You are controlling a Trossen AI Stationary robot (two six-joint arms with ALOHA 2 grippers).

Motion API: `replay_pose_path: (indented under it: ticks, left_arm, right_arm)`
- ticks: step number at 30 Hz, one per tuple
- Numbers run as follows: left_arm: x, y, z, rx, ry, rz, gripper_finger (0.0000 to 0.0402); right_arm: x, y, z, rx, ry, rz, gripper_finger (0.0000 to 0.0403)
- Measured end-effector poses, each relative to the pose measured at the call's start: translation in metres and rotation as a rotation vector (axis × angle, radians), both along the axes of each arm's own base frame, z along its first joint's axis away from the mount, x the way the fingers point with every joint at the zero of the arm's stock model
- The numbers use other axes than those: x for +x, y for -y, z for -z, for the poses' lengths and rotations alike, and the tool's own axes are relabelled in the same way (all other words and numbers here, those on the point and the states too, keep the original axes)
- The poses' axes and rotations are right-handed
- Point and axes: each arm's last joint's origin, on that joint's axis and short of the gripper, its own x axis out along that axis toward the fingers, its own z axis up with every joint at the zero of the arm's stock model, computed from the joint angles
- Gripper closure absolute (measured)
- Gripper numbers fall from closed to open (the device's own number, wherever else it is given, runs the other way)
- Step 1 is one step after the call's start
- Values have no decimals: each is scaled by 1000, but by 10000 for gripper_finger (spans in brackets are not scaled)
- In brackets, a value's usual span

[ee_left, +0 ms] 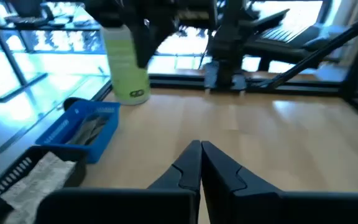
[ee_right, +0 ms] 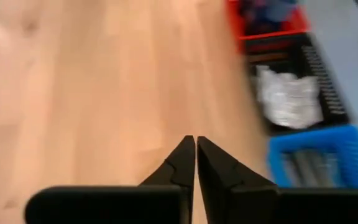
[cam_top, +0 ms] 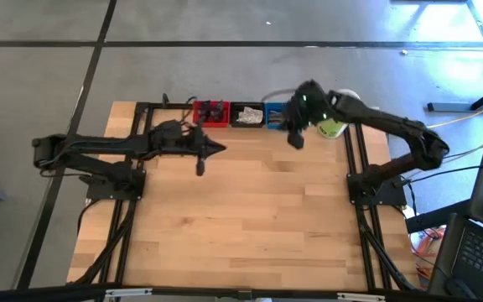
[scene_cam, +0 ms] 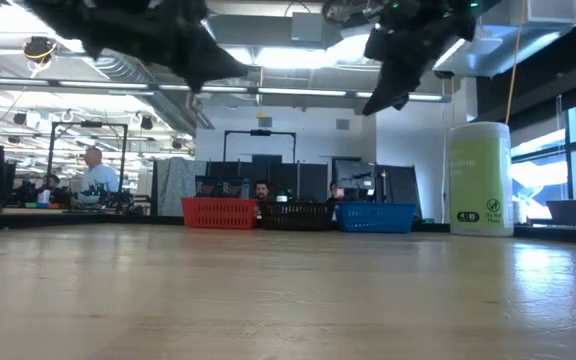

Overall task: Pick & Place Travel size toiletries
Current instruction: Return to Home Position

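Red bin [cam_top: 211,113], black bin [cam_top: 246,115], blue bin [cam_top: 275,114]: 3 | left gripper [ee_left: 199,146], right gripper [ee_right: 195,140]: 2

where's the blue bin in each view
High view: blue bin at the table's far edge, right end of the row.
Low view: blue bin right of the black bin.
Left wrist view: blue bin between black bin and green container.
Right wrist view: blue bin beside black bin.
Shared landmark: the black bin.

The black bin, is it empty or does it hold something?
Not empty. The right wrist view shows crinkly white packets lying inside the black bin; how many, cannot tell.
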Motion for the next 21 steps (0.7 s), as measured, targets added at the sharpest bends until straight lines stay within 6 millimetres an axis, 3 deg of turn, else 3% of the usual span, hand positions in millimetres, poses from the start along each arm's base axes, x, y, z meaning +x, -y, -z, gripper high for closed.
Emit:
replay_pose_path:
  ticks: [8,14,21]
  left_arm:
    - [-51,24,12,16,112,40,399]
    - [-82,32,31,40,188,11,399]
    - [-102,38,42,49,257,83,399]
  right_arm:
    - [-33,-60,41,37,138,-51,398]
    - [-65,-88,69,-6,253,3,400]
    - [-85,-114,90,-51,380,-23,401]
